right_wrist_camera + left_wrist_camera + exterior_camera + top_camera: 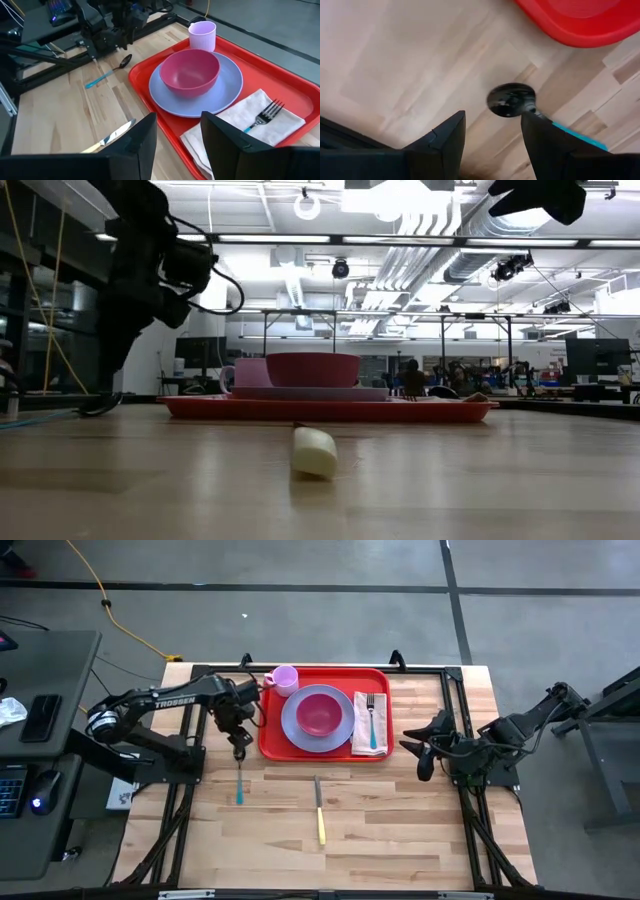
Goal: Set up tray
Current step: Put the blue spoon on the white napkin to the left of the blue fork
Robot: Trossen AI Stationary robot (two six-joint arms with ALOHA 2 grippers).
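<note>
The tray [325, 680] is set at the table's [400, 830] far middle, with a plate [300, 730], bowl [320, 712], cup [284, 679], napkin [362, 730] and fork [372, 720] on it. The left gripper [240, 745] is held open and empty above a spoon [240, 775] just beside the tray's left edge. The right gripper [420, 745] is parked open to the tray's right, and a knife [319, 810] is left on the table in front.

A robotics lab or workshop in a large industrial hall. A butcher-block wooden table [380, 830] sits on a grey concrete floor [330, 620] marked with dark lines. Overhead are exposed silver ducts [440, 230], pipes and strip lights. A desk [60, 670] with a keyboard and computer mouse [38, 804] stands beside it, and a yellow cable [110, 610] trails across the floor.
</note>
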